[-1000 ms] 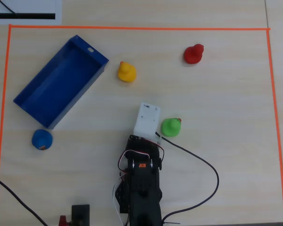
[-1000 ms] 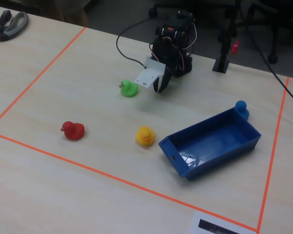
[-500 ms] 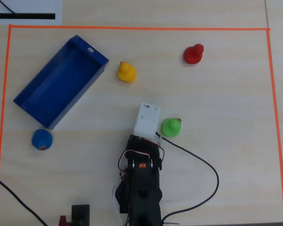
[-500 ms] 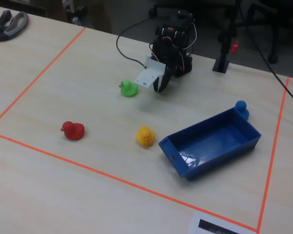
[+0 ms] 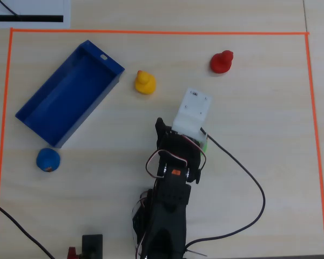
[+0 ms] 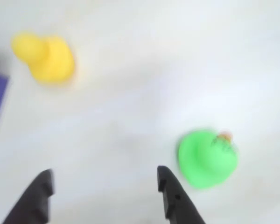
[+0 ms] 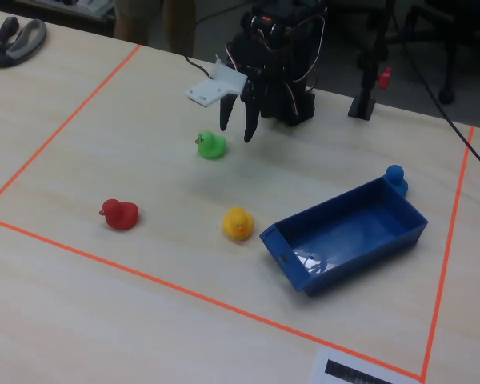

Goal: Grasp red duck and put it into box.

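The red duck (image 5: pixel 221 61) stands on the table at the upper right in the overhead view and at the left in the fixed view (image 7: pixel 120 214); the wrist view does not show it. The deep blue box (image 5: pixel 38 116) lies at the upper left, empty, and also shows in the fixed view (image 7: pixel 400 236). My gripper (image 7: pixel 235 134) is open and empty, hovering above the table next to the green duck (image 7: pixel 211 145), well away from the red duck. In the wrist view the gripper (image 6: pixel 104 173) has bare table between its fingers, with the green duck (image 6: pixel 207 157) just to the right.
A yellow duck (image 5: pixel 144 82) stands between the box and the red duck. A small blue ball-like toy (image 5: pixel 47 159) sits by the box's near end. Orange tape (image 5: pixel 151 32) frames the work area. The white camera mount (image 5: pixel 193 112) hides part of the gripper from above. Cables (image 5: pixel 248 172) trail to the right.
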